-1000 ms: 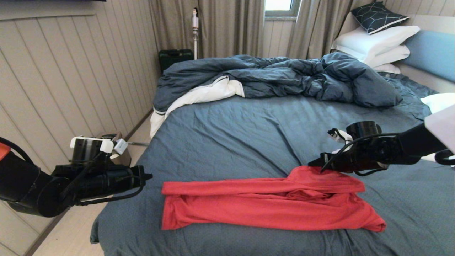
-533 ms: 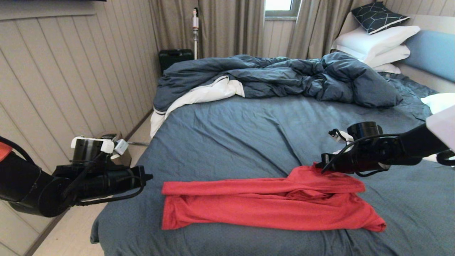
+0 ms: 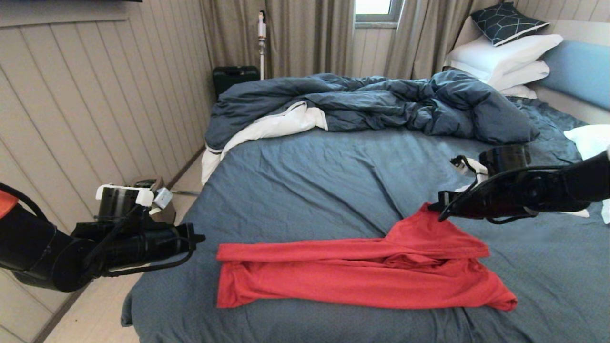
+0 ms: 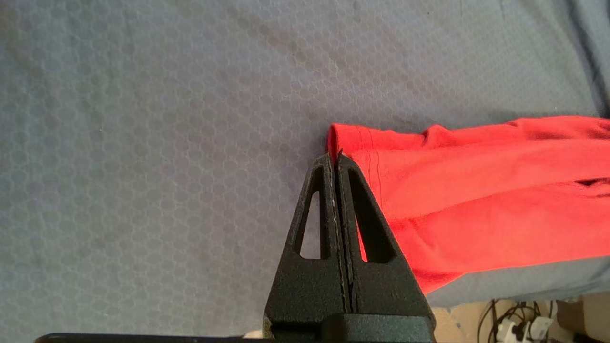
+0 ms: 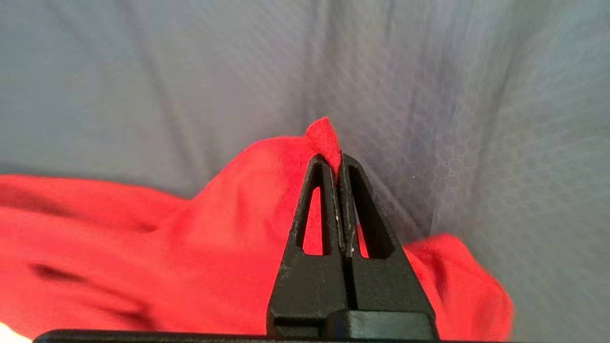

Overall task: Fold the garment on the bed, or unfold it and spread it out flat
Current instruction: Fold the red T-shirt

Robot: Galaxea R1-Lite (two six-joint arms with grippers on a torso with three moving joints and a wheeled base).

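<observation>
The garment (image 3: 333,276), a bright red T-shirt, lies in a long bunched strip across the near part of the bed (image 3: 310,181). My right gripper (image 3: 434,208) is shut on its far right edge, and a peak of red fabric rises to the tips. In the right wrist view a red fold (image 5: 324,136) sticks out between the closed tips of the right gripper (image 5: 337,164). My left gripper (image 3: 200,236) hovers just off the garment's left end, shut and holding nothing. In the left wrist view the left gripper (image 4: 335,159) points at the hemmed end of the garment (image 4: 476,190).
A rumpled dark blue duvet (image 3: 381,102) with white lining covers the far half of the bed. White pillows (image 3: 505,57) lean on the blue headboard (image 3: 579,69). A panelled wall and a strip of floor (image 3: 95,314) run along the bed's left side.
The right gripper closed on the garment's far right edge, then rose, drawing the fabric up into a peak. The left arm stayed where it was.
</observation>
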